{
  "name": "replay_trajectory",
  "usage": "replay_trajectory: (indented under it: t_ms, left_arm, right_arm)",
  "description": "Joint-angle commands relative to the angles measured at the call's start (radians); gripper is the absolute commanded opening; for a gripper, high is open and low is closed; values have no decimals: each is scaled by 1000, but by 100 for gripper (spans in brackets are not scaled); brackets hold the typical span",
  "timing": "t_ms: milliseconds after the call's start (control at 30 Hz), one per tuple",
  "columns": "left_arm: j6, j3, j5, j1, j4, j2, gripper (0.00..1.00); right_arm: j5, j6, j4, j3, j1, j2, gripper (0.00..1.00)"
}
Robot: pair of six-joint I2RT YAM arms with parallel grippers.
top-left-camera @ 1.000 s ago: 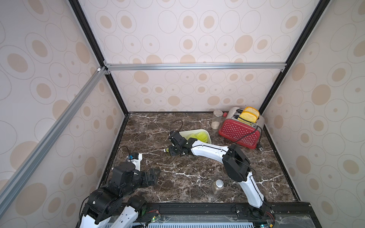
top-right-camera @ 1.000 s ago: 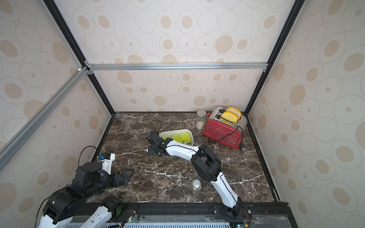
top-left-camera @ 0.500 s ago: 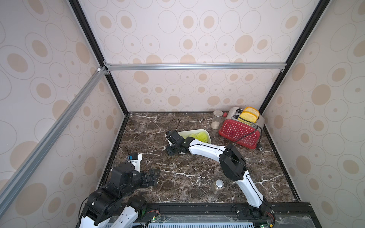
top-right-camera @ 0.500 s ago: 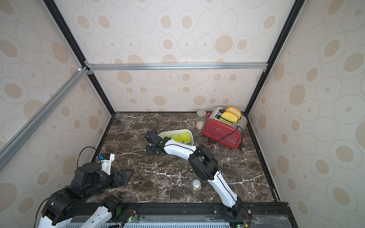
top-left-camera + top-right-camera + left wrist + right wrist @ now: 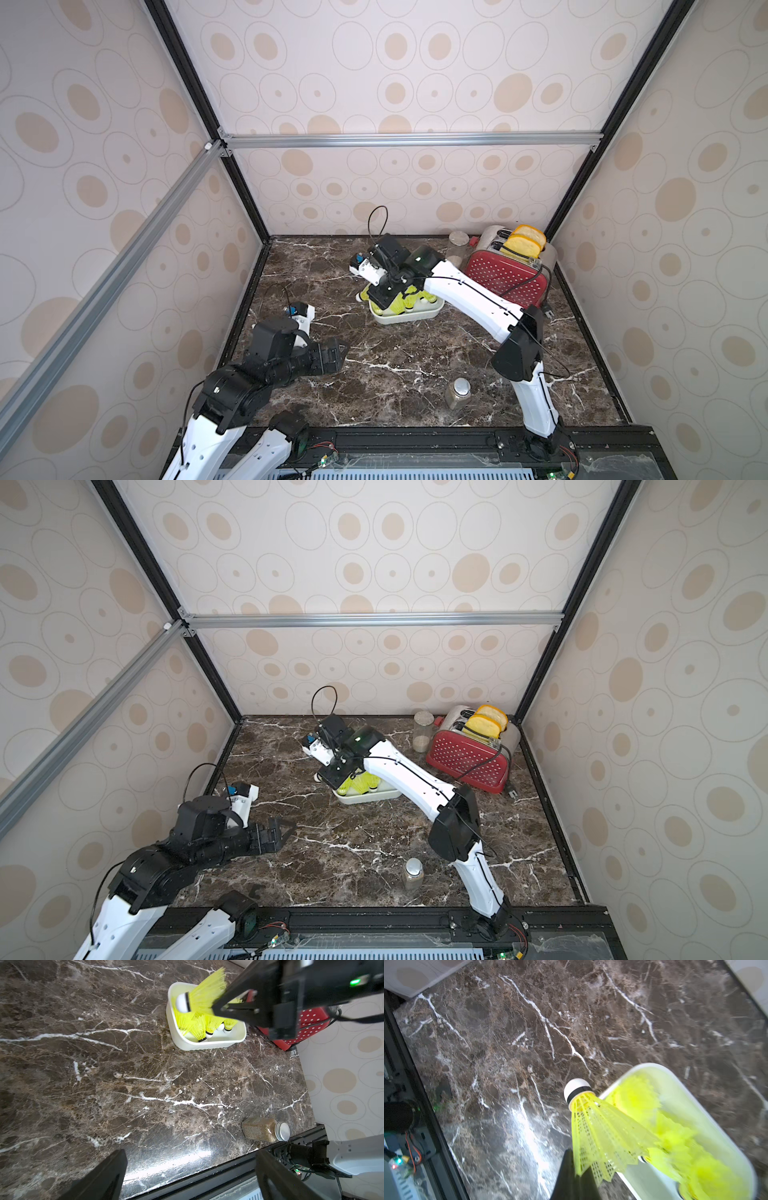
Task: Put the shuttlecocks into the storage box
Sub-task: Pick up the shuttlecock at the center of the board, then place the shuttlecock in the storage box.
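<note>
My right gripper point(image 5: 383, 292) is clamped tight on the skirt of one shuttlecock point(image 5: 600, 1136), held above a corner of the storage box point(image 5: 207, 1045). The other shuttlecocks point(image 5: 200, 1028) lie inside it. I see none loose on the marble point(image 5: 145, 1084), so I judge only this drop remains. My left gripper point(image 5: 337, 354) hangs wide open, empty.
</note>
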Motion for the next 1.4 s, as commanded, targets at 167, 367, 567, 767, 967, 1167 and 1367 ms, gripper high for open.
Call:
replay_trajectory:
  t_ms: [167,367,567,767,967,1167,1367]
  left_arm:
    - [26,51,52,0,238,232,99]
    - [18,69,54,-3,286,324,99]
    - [-53,41,-24,-8,287,348,99]
    - [-131,45,-59,-20,331,410,99]
    - [-126,77,-81,-60,336,433,99]
    - [-132,55,-74,-79,337,413,99]
    - [-122,49,-77,-81,332,397,99]
  right_arm:
    - [91,-191,-296,109,-124,16,0]
    - [125,-261,-301,100,-209,27,0]
    - [40,-378,-279,75,-258,42,0]
    - [53,-481,-277,84,-274,80,0]
    - [73,-528,-270,144,-272,149,0]
    - [144,-589,-229,120,-262,158,0]
    - [124,-674,-195,111,-238,158,0]
